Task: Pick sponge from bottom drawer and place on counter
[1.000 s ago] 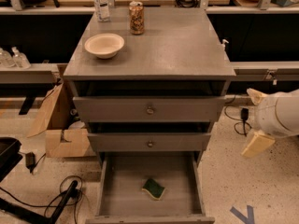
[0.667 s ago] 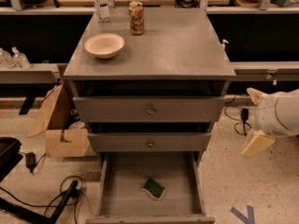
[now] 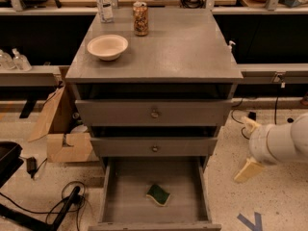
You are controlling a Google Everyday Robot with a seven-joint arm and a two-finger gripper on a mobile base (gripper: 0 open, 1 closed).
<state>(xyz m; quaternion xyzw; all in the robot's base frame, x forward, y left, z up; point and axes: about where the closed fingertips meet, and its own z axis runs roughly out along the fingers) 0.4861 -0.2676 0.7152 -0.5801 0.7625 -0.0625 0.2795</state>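
The sponge point(image 3: 158, 194), dark green on top with a yellow edge, lies flat in the open bottom drawer point(image 3: 109, 196), near its middle. The counter point(image 3: 183, 47) is the grey top of the cabinet above the two upper drawers. My gripper point(image 3: 245, 147) hangs to the right of the cabinet at the height of the middle drawer, well apart from the sponge. Its cream fingers point(image 3: 248, 170) are spread and hold nothing.
On the counter stand a cream bowl point(image 3: 107, 46), a can point(image 3: 140, 18) and a plastic bottle point(image 3: 104, 3) along the back left. A cardboard box point(image 3: 62, 134) and cables point(image 3: 67, 201) lie on the floor left of the cabinet. Blue tape point(image 3: 250, 221) marks the floor at right.
My arm and gripper have moved down and a little left, closer to the cabinet's right side. The sponge and the drawers have not moved.
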